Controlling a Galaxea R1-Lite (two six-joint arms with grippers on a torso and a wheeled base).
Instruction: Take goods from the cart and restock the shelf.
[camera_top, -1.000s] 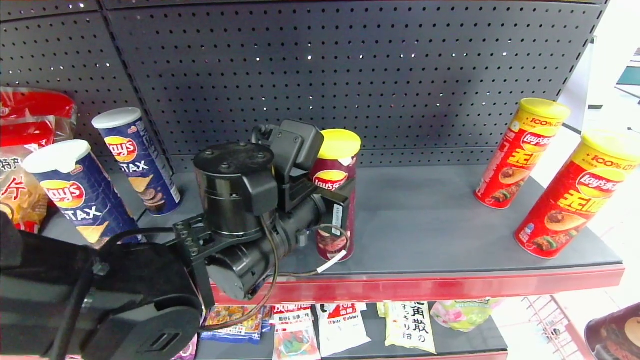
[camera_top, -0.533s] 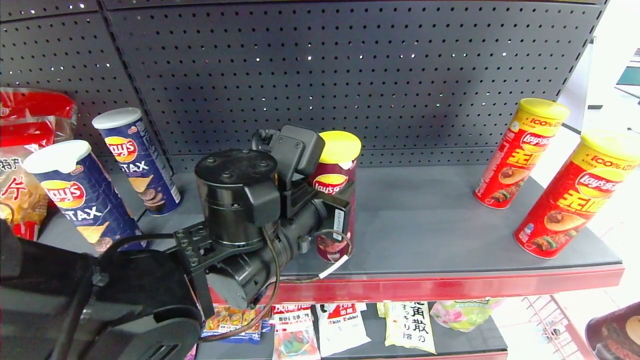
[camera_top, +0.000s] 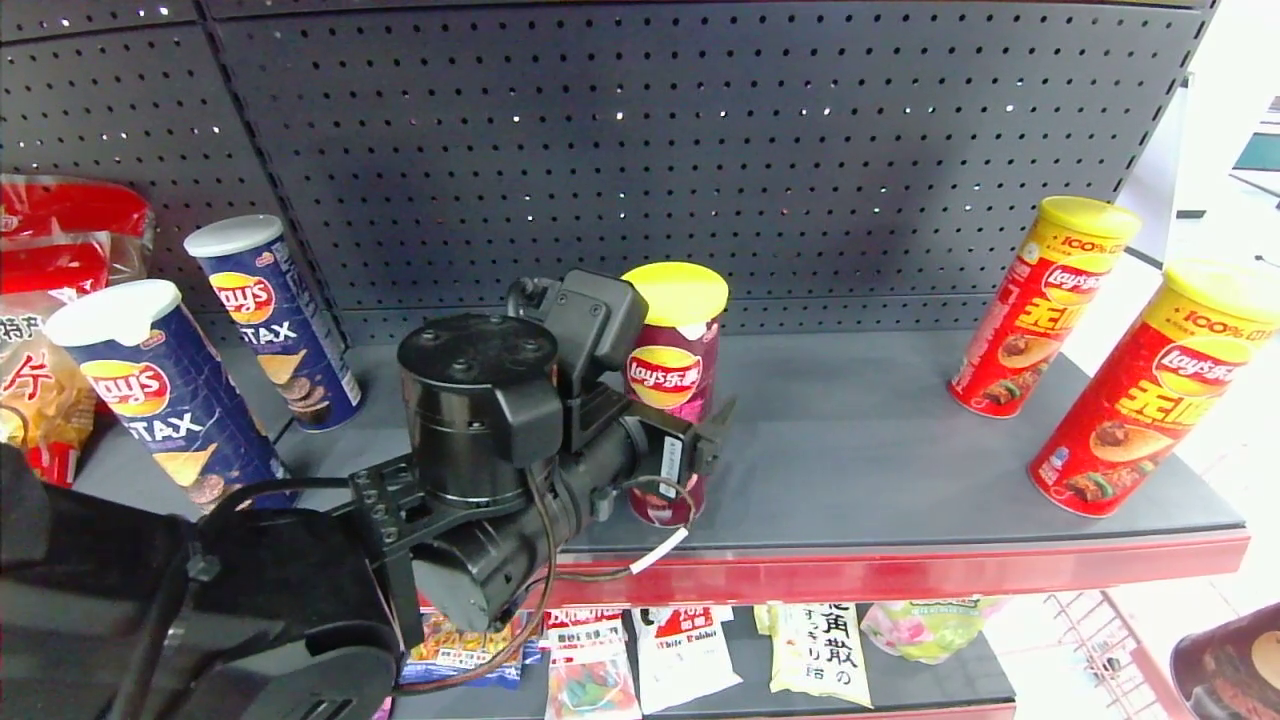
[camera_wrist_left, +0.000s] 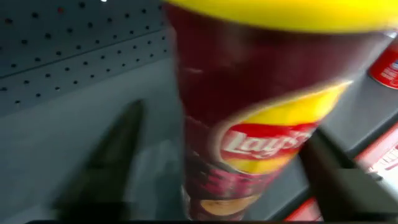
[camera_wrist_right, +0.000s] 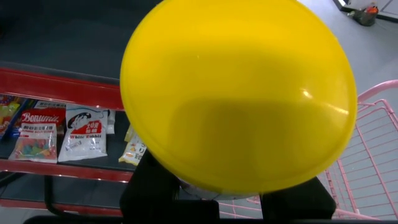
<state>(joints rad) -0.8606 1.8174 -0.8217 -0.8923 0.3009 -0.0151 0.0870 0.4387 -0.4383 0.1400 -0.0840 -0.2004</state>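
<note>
The perforated back panel (camera_top: 700, 130) rises behind the grey shelf deck (camera_top: 850, 470). In front of them we see our left arm (camera_top: 480, 430), the bulkiest thing here. Its wrist covers the lower left side of the maroon can (camera_top: 672, 350). That can stands upright on the deck, about midway along and near the red front edge. The left gripper (camera_wrist_left: 222, 127) sits around it with its fingers (camera_wrist_left: 102, 168) spread to either side, not clamping it.

To the right, well apart, stand the near red can (camera_top: 1140, 390) and the far red can (camera_top: 1040, 305). To the left are the near blue can (camera_top: 150, 385) and the far blue can (camera_top: 275, 320), beside a snack bag (camera_top: 40, 300) cut off by the frame. Small packets (camera_top: 680, 650) lie on the shelf below.

The right gripper (camera_wrist_right: 221, 199) has its fingers pressed on a second can (camera_wrist_right: 236, 93), whose yellow lid hides its body from us. The pink wire cart (camera_wrist_right: 373, 149) shows beside it. A dark rounded shape (camera_top: 1225, 660) in the head view's lower right corner is cut off; we cannot tell what it is.
</note>
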